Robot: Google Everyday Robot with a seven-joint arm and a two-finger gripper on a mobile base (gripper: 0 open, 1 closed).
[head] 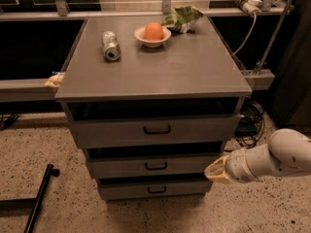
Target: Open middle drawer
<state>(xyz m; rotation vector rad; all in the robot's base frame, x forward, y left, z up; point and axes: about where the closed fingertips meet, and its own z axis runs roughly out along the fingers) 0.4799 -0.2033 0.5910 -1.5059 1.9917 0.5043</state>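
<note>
The gripper is hovering at the lower right of the frame, just beside the right end of the middle drawer. That drawer's grey front is sitting in the lower centre, between the top drawer and the bottom drawer. Its pale tip is pointing left, and I cannot tell whether it is spread or pressed together.

The small black loop handle is lying well to the left of the gripper, so the job is looking barely begun. The gripper is coming at the front from the side, so it is risking a slide along the grey face without catching the loop. The three handles are also sitting close above one another, and a slight error in height is likely meaning the wrong drawer. A slanted pull is likely jamming the drawer or jerking the cabinet, and the can lying on its side at the upper left could start rolling
</note>
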